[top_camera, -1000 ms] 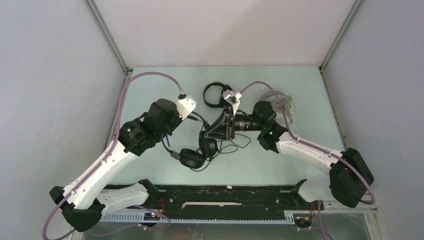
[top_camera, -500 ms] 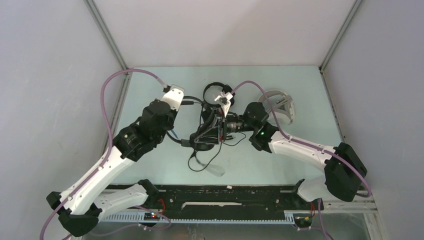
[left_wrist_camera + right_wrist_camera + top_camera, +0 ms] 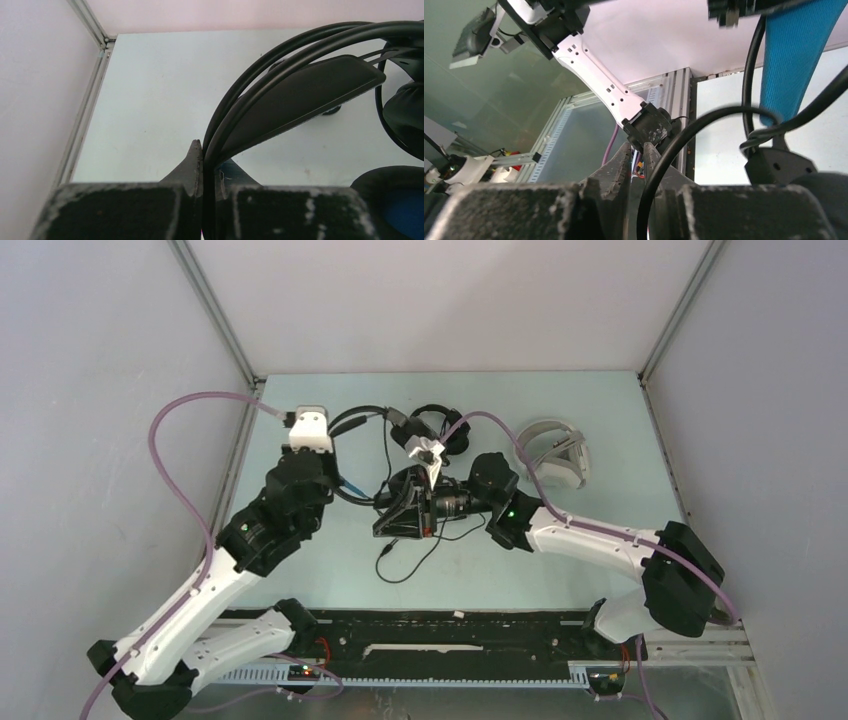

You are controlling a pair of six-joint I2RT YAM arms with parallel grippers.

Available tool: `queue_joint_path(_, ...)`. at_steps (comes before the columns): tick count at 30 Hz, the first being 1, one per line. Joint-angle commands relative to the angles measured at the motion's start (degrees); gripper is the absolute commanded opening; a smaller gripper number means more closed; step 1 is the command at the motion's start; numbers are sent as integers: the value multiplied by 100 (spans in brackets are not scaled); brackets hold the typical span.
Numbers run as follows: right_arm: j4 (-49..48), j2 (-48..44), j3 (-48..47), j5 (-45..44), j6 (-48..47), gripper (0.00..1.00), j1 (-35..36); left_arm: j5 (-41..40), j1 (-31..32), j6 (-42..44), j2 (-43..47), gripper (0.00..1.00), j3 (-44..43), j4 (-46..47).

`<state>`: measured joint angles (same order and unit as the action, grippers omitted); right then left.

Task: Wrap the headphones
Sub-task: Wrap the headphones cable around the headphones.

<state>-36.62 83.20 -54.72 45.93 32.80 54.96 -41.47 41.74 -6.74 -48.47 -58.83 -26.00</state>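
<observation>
The bulky black headphones with the blue-lined headband hang between my two grippers, and their thin headband wires (image 3: 362, 415) arc toward the back. My left gripper (image 3: 328, 437) is shut on those wires (image 3: 260, 85) and holds them off the table; its jaws (image 3: 206, 150) pinch them, and a blue-lined earcup (image 3: 395, 205) hangs at lower right. My right gripper (image 3: 388, 523) is shut on the black cable (image 3: 684, 135), its tips (image 3: 638, 147) almost touching; the blue band (image 3: 794, 55) hangs above. The loose cable end (image 3: 398, 562) trails on the table.
The small slim black headset (image 3: 437, 426) lies at the back centre, just behind my right wrist. The white headset (image 3: 556, 454) lies at the back right. The enclosure walls and metal posts (image 3: 215, 310) close in the left, right and back sides.
My left gripper has swung the bulky headphones from the front-middle up and back. My right gripper has shifted left with the cable, which now trails shorter on the table.
</observation>
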Motion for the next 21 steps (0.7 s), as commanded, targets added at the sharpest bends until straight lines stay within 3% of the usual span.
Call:
queue_joint_path(1,243,-124,-255,-174,-472,15,164,-73,-308,-975,365,0,15,918)
queue_joint_path(7,1075,-328,-251,-375,-1035,10,375,529,-1041,-1409,615,0,-180,977)
queue_joint_path(10,1507,-515,-254,-592,-1316,1,392,597,-1221,-1408,621,0,-294,944)
queue_joint_path(16,2550,-623,-238,-1270,-2251,0,610,955,-1665,-1728,681,0,-471,830)
queue_joint_path(21,2317,-587,411,-1597,-2184,0,755,1639,-2334,-2185,718,0,-762,851)
